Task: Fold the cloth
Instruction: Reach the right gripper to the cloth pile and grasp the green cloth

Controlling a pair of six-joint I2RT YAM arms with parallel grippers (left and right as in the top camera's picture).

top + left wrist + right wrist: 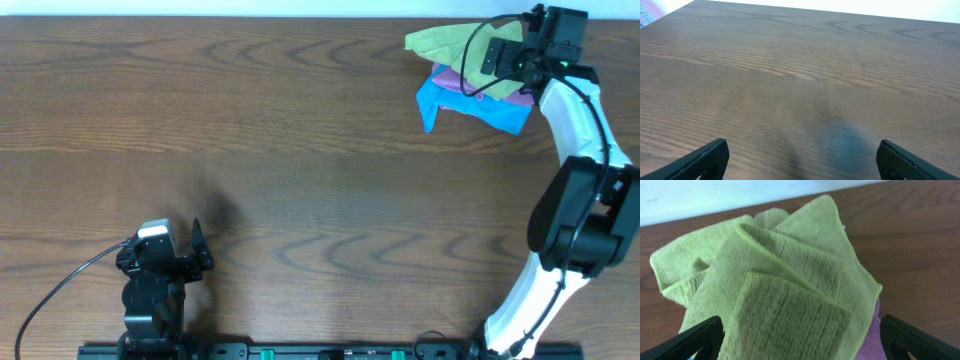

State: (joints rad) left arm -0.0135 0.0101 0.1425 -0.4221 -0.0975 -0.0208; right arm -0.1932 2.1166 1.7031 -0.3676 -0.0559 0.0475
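At the far right corner of the bench (300, 150), the cloth (440, 42), lime green, lies rumpled on top of a small heap. A purple cloth (512, 96) is under it and a blue cloth (470, 108) beneath that. The right hand (801, 339) is poised just over the green one, fingers spread wide to either side, gripping nothing. Several folded layers show between them. Whether the fingertips touch the fabric I cannot tell. Over at the near left, the left hand (802, 160) is wide open too, empty, low above the bench.
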